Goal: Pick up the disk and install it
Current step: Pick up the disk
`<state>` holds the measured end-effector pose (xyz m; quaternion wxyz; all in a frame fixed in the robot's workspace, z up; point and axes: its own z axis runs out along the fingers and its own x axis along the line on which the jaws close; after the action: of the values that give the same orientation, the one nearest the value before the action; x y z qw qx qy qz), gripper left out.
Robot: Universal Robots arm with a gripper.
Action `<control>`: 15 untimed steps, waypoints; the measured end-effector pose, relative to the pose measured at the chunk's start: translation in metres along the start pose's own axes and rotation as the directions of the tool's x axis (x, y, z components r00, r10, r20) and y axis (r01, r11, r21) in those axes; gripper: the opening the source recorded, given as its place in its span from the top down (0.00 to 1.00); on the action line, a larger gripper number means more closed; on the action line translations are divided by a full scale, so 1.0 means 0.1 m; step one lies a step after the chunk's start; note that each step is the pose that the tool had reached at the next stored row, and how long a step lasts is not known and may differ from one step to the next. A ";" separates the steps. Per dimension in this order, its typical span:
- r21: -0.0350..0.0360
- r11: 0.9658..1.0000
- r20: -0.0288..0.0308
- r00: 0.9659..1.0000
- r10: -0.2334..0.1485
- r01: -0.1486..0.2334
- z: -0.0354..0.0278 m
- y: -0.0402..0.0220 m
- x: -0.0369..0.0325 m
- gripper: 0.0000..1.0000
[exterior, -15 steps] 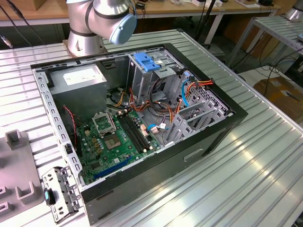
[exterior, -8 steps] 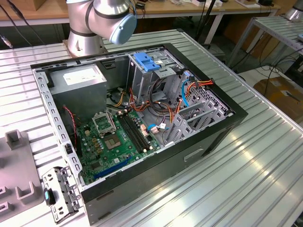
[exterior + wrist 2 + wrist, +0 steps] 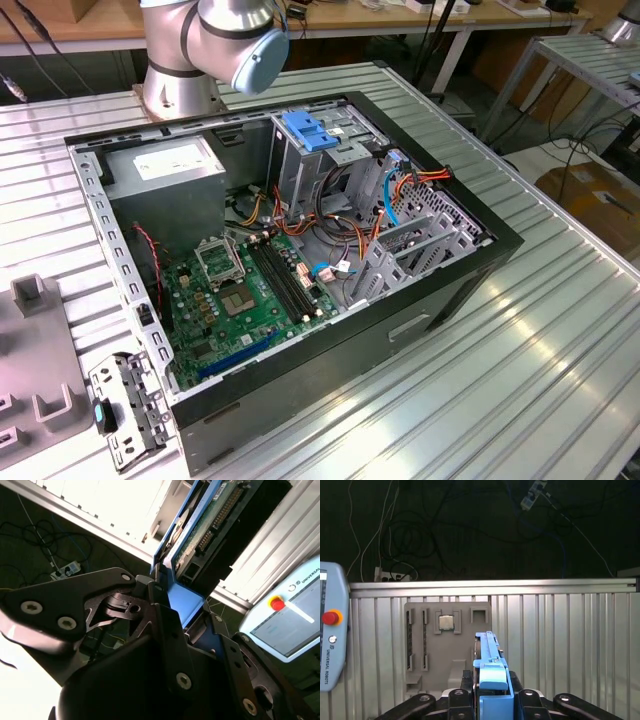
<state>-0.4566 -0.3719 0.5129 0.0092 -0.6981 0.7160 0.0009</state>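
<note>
In both wrist views my gripper (image 3: 492, 687) (image 3: 182, 605) is shut on the disk (image 3: 487, 647) (image 3: 210, 525), a flat drive framed by bright blue rails. Its blue end tab sits between the black fingers (image 3: 467, 685), and the drive sticks out edge-on from them. The second wrist view shows the drive's green circuit-board face and connector. The disk hangs over the ribbed metal table (image 3: 560, 645), near a grey fixture plate (image 3: 447, 650). In the exterior view the open computer case (image 3: 300, 250) lies on its side, with a grey drive cage (image 3: 320, 160) topped by a blue latch plate (image 3: 310, 130).
A teach pendant (image 3: 330, 640) (image 3: 285, 620) lies on the table beside the fixture plate, which carries a small square chip (image 3: 446, 622). The arm's base (image 3: 210, 40) stands behind the case. A grey tray (image 3: 30, 350) and a metal bracket (image 3: 125, 410) lie at the exterior view's left.
</note>
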 end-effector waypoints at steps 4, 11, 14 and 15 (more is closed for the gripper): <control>0.000 1.000 0.000 1.000 0.000 0.000 0.000 -0.030 -0.001 0.63; 0.000 1.000 0.000 1.000 0.000 0.000 0.001 -0.088 -0.002 0.63; 0.000 1.000 0.000 1.000 0.000 0.000 0.002 -0.112 -0.002 0.63; 0.000 1.000 0.000 1.000 0.000 0.000 0.002 -0.124 -0.003 0.63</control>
<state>-0.4442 -0.3719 0.5129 0.0092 -0.6981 0.7159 0.0009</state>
